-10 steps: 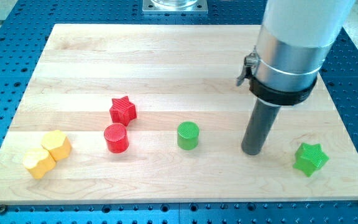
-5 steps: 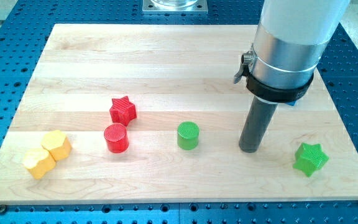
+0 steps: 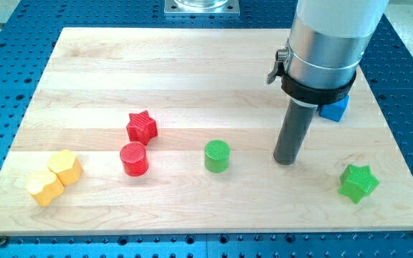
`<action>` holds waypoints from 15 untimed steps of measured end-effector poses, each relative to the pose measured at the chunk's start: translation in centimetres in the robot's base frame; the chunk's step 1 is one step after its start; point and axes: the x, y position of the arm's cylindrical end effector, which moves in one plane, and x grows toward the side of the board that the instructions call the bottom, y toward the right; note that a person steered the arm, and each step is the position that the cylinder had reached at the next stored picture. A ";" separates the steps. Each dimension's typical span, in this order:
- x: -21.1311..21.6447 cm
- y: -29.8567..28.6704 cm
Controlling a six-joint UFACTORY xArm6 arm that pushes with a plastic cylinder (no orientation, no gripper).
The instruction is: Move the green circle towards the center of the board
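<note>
The green circle (image 3: 217,155) is a short green cylinder standing on the wooden board (image 3: 192,72), a little below the board's middle. My tip (image 3: 285,160) rests on the board to the right of the green circle, about a hand's width away and not touching it. The dark rod rises from the tip to the silver and white arm body at the view's top right.
A red star (image 3: 141,127) and a red cylinder (image 3: 134,159) sit left of the green circle. Two yellow blocks (image 3: 54,177) touch each other at the lower left. A green star (image 3: 358,182) lies at the lower right. A blue block (image 3: 335,109) shows partly behind the arm.
My tip has moved slightly left and up the view. The blue block has come into sight behind the arm. No block has moved.
</note>
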 end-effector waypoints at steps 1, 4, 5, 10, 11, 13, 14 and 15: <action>0.0 0.0; -0.4 0.0; -0.5 0.0; -0.4 -1.3; 1.4 -2.9; 5.0 -11.1; 3.2 -15.0; -1.0 -10.5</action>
